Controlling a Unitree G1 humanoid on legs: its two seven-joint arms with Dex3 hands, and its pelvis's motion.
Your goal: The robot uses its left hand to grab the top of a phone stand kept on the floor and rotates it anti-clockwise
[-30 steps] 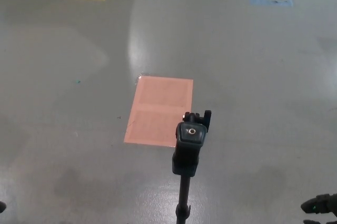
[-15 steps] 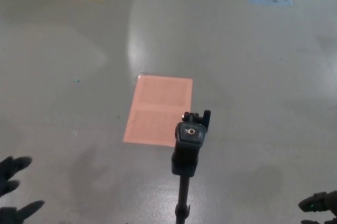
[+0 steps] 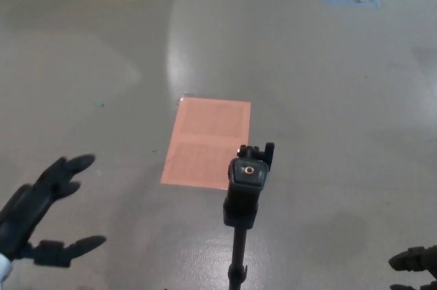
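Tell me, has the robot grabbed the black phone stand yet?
Not yet. The black left hand is open, fingers spread, off to the side of the black phone stand on the grey floor. Nothing is held. Reaching its top, gripping and turning it anti-clockwise all remain.

No readable text, label, brand, number or sign anywhere.

floor: smooth, glossy grey, reflecting light
phone stand: matt black plastic head
left hand: matt black
orange patch: flat, matt
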